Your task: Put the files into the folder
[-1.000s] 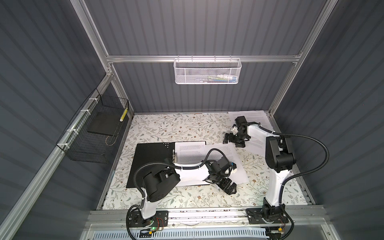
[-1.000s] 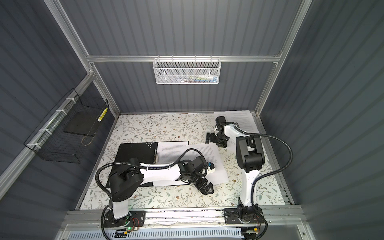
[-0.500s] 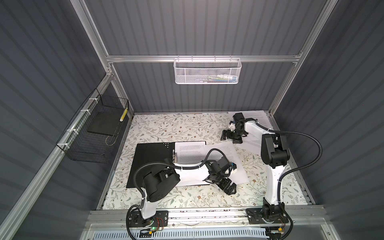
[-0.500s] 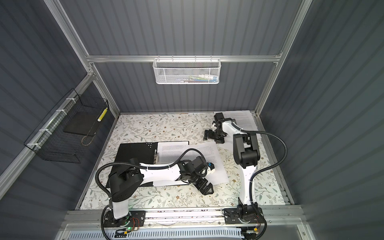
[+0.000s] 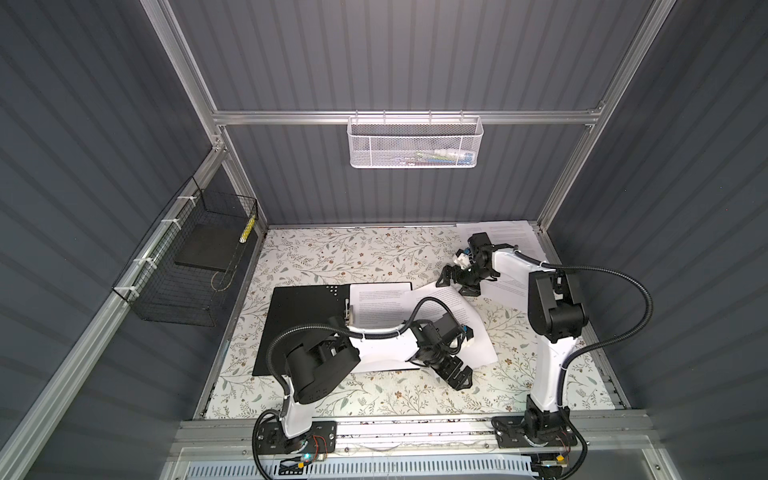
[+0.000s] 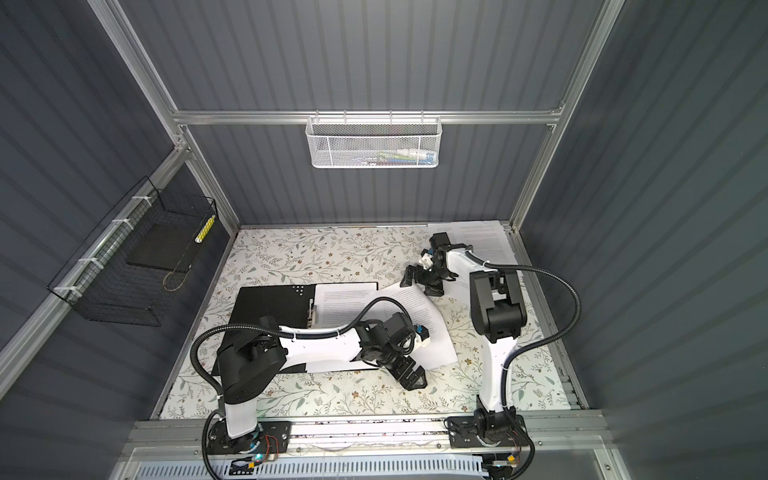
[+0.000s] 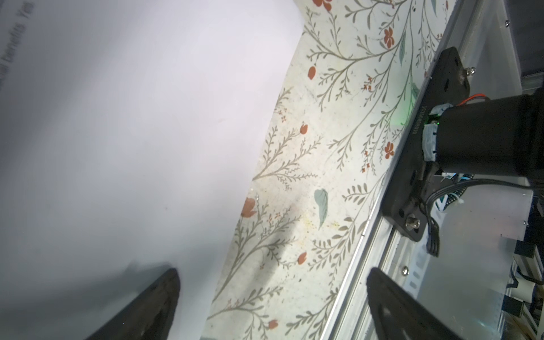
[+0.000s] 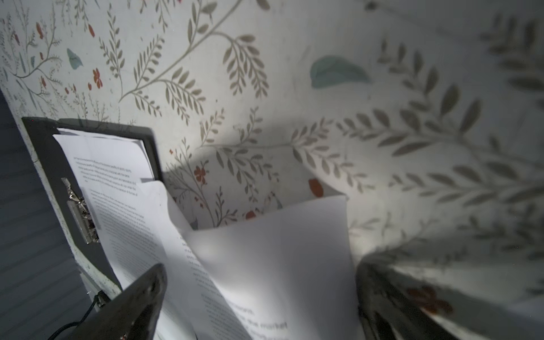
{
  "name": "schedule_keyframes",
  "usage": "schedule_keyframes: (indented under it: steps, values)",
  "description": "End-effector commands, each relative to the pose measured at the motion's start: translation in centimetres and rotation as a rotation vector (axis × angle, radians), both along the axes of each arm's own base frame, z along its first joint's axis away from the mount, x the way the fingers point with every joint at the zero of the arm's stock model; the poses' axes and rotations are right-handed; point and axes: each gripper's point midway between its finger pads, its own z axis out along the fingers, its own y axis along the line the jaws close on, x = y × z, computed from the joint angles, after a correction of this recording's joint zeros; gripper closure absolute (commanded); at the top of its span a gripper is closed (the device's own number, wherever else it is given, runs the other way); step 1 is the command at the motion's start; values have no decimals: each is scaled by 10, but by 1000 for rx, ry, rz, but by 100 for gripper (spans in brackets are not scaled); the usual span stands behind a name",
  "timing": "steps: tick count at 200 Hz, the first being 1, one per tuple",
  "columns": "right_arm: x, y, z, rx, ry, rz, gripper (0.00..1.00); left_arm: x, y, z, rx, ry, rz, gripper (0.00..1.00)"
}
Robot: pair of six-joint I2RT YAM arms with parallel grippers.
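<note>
Top views: folder (image 5: 303, 324) lies open on the counter (image 5: 353, 257), left of centre. Some files (image 5: 380, 309) sit on its right half, a skewed sheet (image 5: 484, 347) hangs off its right edge, and more files (image 6: 486, 237) lie in the far right corner. Left gripper (image 5: 456, 374) is low at the skewed sheet's near edge, jaws wide, empty. Right gripper (image 5: 457, 284) is at that sheet's far corner, also wide. Left wrist: left gripper (image 7: 270, 306) spread, one finger over the skewed sheet (image 7: 117, 147), the other over the counter (image 7: 323, 132) edge. Right wrist: right gripper (image 8: 262, 303) spread either side of the skewed sheet (image 8: 279, 250) where its corner curls up; can't tell if it touches. Folder (image 8: 44, 141) and its metal clip (image 8: 81, 212) sit beyond.
</note>
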Motion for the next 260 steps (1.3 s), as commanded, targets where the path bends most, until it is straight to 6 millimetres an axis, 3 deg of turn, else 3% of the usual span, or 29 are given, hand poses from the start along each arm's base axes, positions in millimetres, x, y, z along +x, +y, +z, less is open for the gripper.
schedule_keyframes:
  steps: [1,72,102,146,179,216,260]
  values:
    - [-21,-4,-5,80,70,-70,1,-12,43,-45,220,70,10,0]
    - [-61,-12,22,277,-2,-158,1,-7,45,-46,213,68,18,0]
    - [-73,-19,18,242,-18,-174,4,-7,45,-45,209,65,19,0]
    - [-84,-35,10,142,-48,-202,23,-5,44,-39,197,58,21,0]
    - [-90,-36,11,134,-68,-185,38,-5,44,-37,193,56,19,0]
    - [-92,-41,11,97,-71,-177,69,-4,40,-28,170,50,18,0]
    - [-92,-45,18,65,-82,-179,87,-1,33,-10,130,33,15,0]
